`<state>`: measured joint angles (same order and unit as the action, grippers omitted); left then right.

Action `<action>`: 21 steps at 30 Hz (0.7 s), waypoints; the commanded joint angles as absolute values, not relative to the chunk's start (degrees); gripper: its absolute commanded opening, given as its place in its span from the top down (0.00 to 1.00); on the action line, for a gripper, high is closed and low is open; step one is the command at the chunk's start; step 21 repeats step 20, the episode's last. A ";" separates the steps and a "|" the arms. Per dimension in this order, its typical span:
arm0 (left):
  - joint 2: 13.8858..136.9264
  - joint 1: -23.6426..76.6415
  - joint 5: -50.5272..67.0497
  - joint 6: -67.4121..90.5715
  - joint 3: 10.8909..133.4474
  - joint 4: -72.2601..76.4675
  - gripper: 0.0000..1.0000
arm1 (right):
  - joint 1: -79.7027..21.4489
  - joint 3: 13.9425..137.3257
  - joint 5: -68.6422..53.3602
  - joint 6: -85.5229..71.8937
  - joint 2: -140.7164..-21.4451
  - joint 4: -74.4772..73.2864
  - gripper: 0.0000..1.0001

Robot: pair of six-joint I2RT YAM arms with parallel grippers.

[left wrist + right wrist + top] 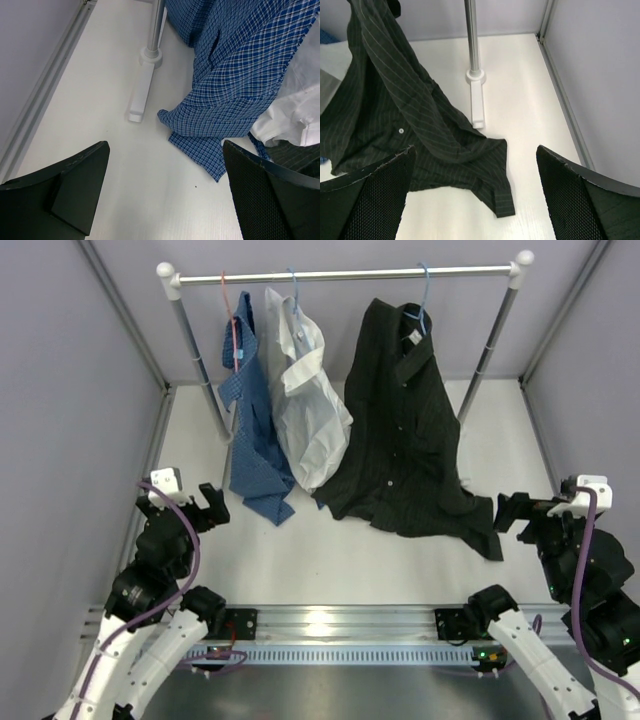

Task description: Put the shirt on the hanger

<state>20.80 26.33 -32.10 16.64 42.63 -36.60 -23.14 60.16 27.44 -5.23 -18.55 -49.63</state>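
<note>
Tools come first, at the near edge of the table point(350, 570). Your left tool point(208, 508) is released, its two fingers are wide apart and nothing is between them. In its wrist view you see bare table under it, and the tail of the blue checked shirt point(252, 430) lies a little ahead. Your right tool point(512, 512) is released too, with nothing in it. A lower corner of the black shirt point(400, 440) lies flat on the table close to this tool. In the right wrist view the striped cloth is spread under and ahead of the fingers, beside the foot of the rack post point(475, 75).

Farther back, the black shirt rises from the table up to the rail point(340, 277). It hangs there by the light-blue hanger point(424, 295). You see the hook above the collar and a bit of the hanger's body at the collar opening; the cloth hides the rest. The white shirt point(305, 400) hangs to its left, between it and the blue checked shirt, each on its own hanger.
</note>
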 commanded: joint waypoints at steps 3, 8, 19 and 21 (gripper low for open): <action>18.64 26.02 -29.00 15.64 42.36 -35.68 0.02 | -23.20 58.89 27.07 -5.01 -16.00 -51.68 0.01; 16.61 26.10 -28.22 15.38 42.01 -35.68 0.02 | -23.20 58.89 27.86 -5.19 -17.31 -51.68 0.01; 15.65 26.10 -26.81 15.64 41.92 -35.68 0.02 | -23.12 58.89 27.95 -5.10 -17.93 -51.68 0.01; 15.38 26.10 -26.72 15.64 41.84 -35.68 0.02 | -23.20 58.89 27.78 -5.01 -18.02 -51.68 0.01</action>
